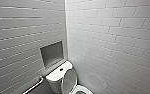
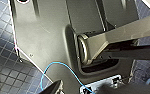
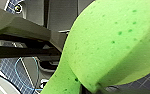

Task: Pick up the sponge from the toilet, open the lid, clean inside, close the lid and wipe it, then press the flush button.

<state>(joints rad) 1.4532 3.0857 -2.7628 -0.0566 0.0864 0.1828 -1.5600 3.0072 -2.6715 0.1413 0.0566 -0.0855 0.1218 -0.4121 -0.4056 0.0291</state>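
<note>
Right gripper [image 3: 99, 88] is pinching the one green sponge [image 3: 111, 42], which looks bent where it's squeezed. Left gripper [image 2: 79, 90]: can't tell if it's open or closed, with one blue cable [image 2: 56, 65] looping near it. Head view: one toilet [image 1: 56, 79] in the corner, lid [image 1: 69, 80] up against the tank, one dark flush button [image 1: 61, 69] on top. One wall niche [image 1: 51, 53], one grab bar [image 1: 34, 86].
</note>
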